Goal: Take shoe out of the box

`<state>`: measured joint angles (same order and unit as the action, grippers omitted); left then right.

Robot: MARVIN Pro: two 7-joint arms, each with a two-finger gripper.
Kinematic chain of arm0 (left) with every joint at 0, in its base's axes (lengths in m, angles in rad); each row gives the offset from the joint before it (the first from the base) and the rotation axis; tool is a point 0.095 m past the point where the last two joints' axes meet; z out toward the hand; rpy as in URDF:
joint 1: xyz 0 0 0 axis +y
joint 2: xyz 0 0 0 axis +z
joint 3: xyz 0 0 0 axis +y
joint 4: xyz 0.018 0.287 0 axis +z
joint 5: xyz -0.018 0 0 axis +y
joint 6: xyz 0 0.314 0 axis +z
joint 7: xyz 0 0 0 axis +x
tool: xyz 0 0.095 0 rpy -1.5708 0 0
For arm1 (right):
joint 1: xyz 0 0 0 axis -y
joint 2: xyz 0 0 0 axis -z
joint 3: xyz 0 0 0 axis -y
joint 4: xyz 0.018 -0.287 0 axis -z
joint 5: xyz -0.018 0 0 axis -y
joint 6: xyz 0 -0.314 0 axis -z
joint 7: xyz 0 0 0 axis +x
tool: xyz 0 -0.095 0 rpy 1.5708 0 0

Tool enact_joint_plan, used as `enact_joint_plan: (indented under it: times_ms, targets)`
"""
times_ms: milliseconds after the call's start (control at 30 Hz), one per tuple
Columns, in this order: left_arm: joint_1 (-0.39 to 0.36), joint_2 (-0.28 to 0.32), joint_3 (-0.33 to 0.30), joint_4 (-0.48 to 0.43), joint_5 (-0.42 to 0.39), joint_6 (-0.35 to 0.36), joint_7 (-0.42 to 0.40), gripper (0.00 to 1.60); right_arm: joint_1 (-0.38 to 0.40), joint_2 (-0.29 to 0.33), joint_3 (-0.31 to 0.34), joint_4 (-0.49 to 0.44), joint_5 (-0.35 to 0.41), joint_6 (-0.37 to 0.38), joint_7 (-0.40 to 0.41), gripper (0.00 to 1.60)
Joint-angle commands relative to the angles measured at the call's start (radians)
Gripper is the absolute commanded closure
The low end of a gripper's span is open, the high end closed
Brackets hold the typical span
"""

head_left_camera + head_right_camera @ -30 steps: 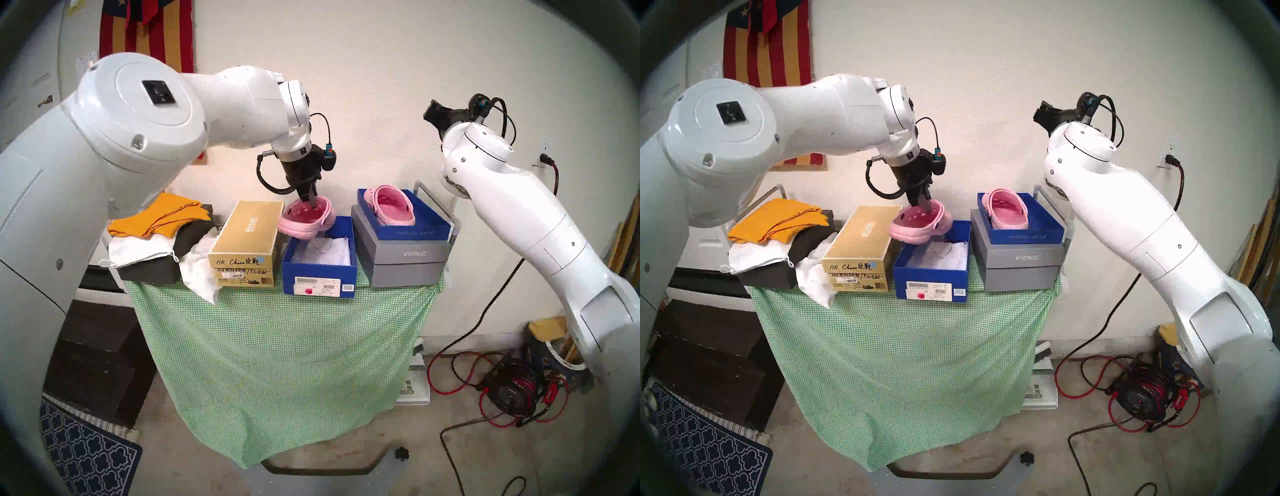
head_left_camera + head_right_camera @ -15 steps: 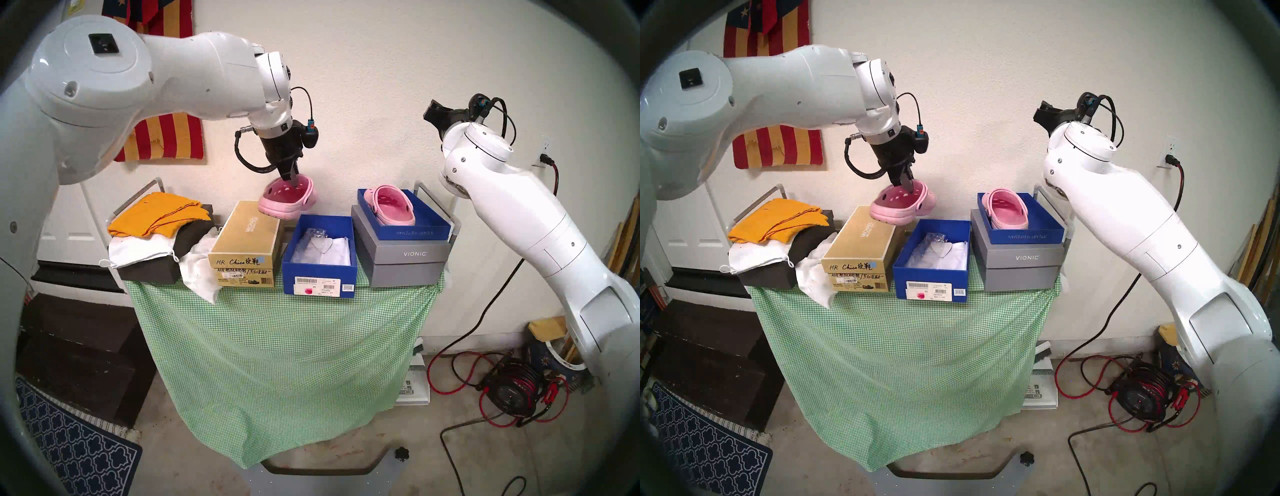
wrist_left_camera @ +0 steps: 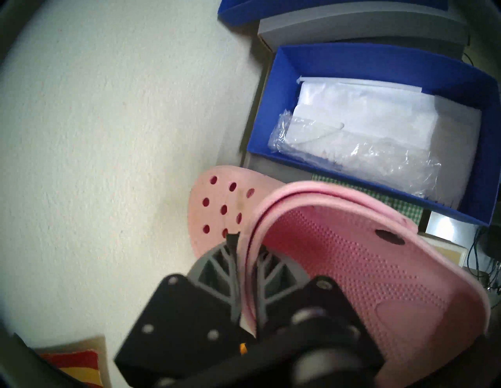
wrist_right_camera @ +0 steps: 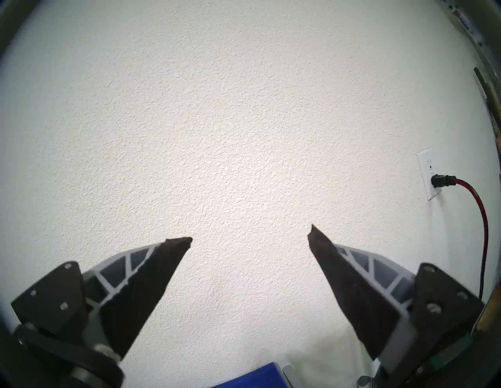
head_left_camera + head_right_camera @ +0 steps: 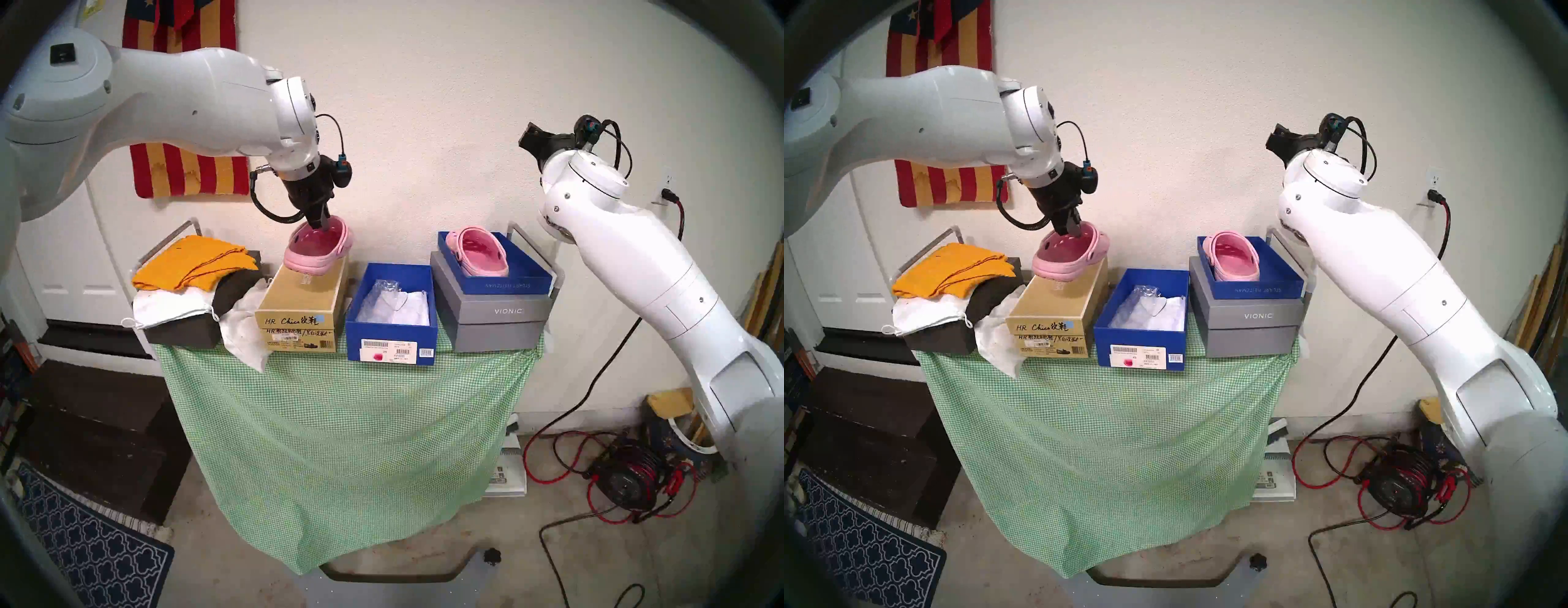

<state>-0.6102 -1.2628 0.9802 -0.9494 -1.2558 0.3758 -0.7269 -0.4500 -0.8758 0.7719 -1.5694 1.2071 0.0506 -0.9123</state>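
My left gripper [image 5: 319, 223] is shut on the rim of a pink clog [image 5: 316, 251] and holds it over the far end of a tan shoebox [image 5: 303, 299]. I cannot tell whether the sole touches the lid. In the left wrist view the fingers [image 3: 230, 260] pinch the clog's side wall [image 3: 339, 257]. The royal-blue box [image 5: 390, 339] with the white label stands to the right. It holds only white paper and clear plastic [image 5: 394, 301]. My right gripper [image 4: 249, 238] is open and empty, raised towards the wall [image 5: 532, 142].
A second pink clog [image 5: 481, 254] lies in a shallow blue lid [image 5: 509, 284] on the grey VIONIC box [image 5: 496, 314]. A pile of cloths [image 5: 195, 263] lies at the table's left. A green checked cloth [image 5: 339, 424] covers the table. A cable reel [image 5: 628, 484] sits on the floor.
My left gripper lifted the pink clog out of the blue box and carried it left to above the tan shoebox. The right arm has not moved.
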Motion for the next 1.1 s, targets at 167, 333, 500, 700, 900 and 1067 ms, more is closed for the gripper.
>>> enact_joint_plan:
  times_ms: [167,333,500,700,900,1067]
  targets:
    - [-0.057,0.182,0.028,-0.189,-0.033,-0.035,0.225,1.60,-0.002,0.001,0.001,0.001,-0.001,0.002,0.002,0.00]
    - [-0.047,0.237,0.041,-0.244,-0.043,-0.104,0.314,1.60,-0.003,0.001,0.003,0.001,-0.002,0.002,0.003,0.00]
    - [-0.024,0.301,0.042,-0.326,-0.030,-0.192,0.424,0.81,-0.004,0.000,0.004,0.001,-0.003,0.003,0.004,0.00]
    - [-0.018,0.341,0.050,-0.330,-0.040,-0.246,0.412,0.00,-0.005,0.000,0.006,0.001,-0.004,0.004,0.005,0.00]
    - [-0.069,0.391,0.085,-0.345,-0.011,-0.277,0.395,0.00,-0.006,-0.001,0.007,0.001,-0.005,0.005,0.005,0.00]
    - [-0.128,0.434,0.101,-0.339,0.005,-0.297,0.381,0.00,-0.007,-0.002,0.009,0.001,-0.006,0.006,0.005,0.00]
